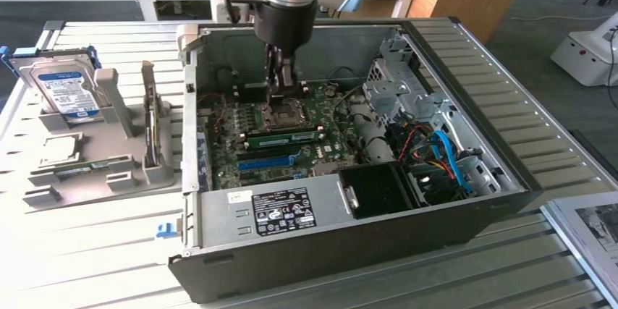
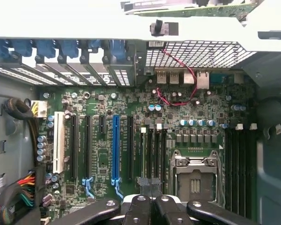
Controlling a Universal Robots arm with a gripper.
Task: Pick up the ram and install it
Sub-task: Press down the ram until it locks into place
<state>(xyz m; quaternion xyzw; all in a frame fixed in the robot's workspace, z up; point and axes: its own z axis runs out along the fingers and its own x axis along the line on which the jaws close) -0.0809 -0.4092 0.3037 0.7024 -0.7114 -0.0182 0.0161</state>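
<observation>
The ram [image 1: 285, 137], a narrow green stick, lies along a memory slot on the motherboard [image 1: 319, 153], between the CPU socket [image 1: 289, 116] and the bright blue slot strip [image 1: 265, 163]. My gripper [image 1: 280, 86] hangs inside the open computer case, above the board near the socket and just past the ram. Its fingers are shut and I see nothing between them. In the wrist view the shut gripper [image 2: 150, 185] sits over one end of the dark memory slots [image 2: 153, 154], beside the CPU socket [image 2: 196, 173].
The case walls [image 1: 483, 106] enclose the board. A power supply [image 1: 280, 211] and cable bundle [image 1: 444, 157] fill its near side. On the exterior view's left stands a grey holder [image 1: 126, 171] with a hard drive [image 1: 68, 88]. Metal table slats [image 1: 97, 265] surround the case.
</observation>
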